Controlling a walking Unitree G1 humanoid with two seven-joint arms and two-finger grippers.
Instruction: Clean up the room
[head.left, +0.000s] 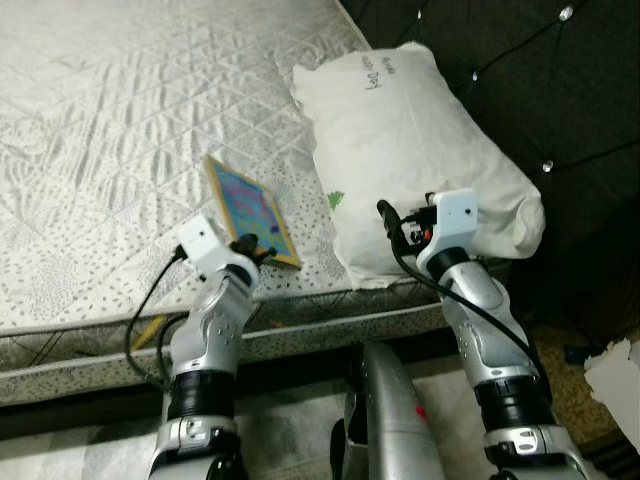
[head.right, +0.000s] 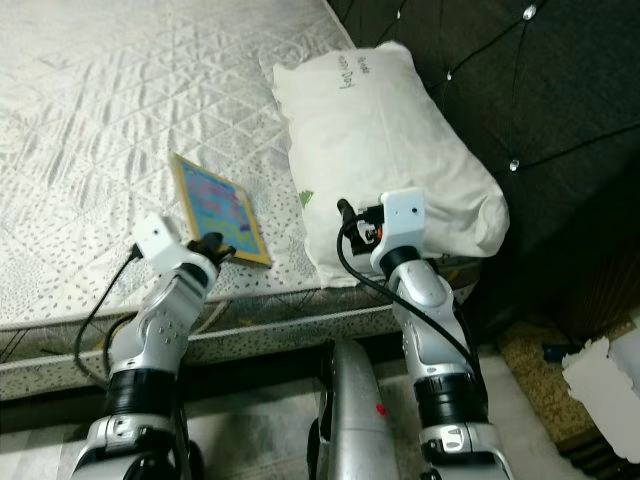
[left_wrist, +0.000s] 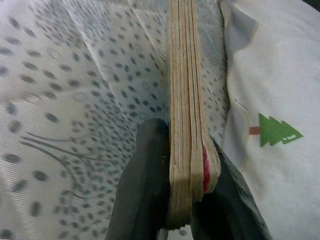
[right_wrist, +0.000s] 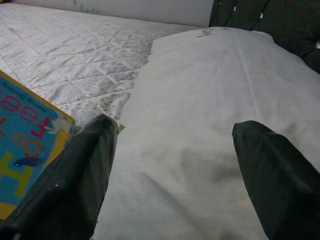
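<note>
A thick picture book (head.left: 247, 209) with a blue cover and yellow border is held up over the quilted mattress (head.left: 110, 140) near its front edge. My left gripper (head.left: 252, 248) is shut on the book's near corner; the left wrist view shows the page edges (left_wrist: 186, 125) clamped between both black fingers (left_wrist: 142, 190). A white pillow (head.left: 405, 150) with a small green tree print (left_wrist: 276, 132) lies to the book's right against the headboard. My right gripper (head.left: 400, 222) stands open over the pillow's near end, its fingers (right_wrist: 75, 185) spread wide above the white fabric (right_wrist: 200, 130).
A dark tufted headboard (head.left: 540, 70) rises behind the pillow. The mattress's front edge (head.left: 300, 335) runs across below the grippers. A torn white paper (head.left: 615, 375) lies on the floor at the right. A yellow object (head.left: 150, 330) pokes out under the mattress edge.
</note>
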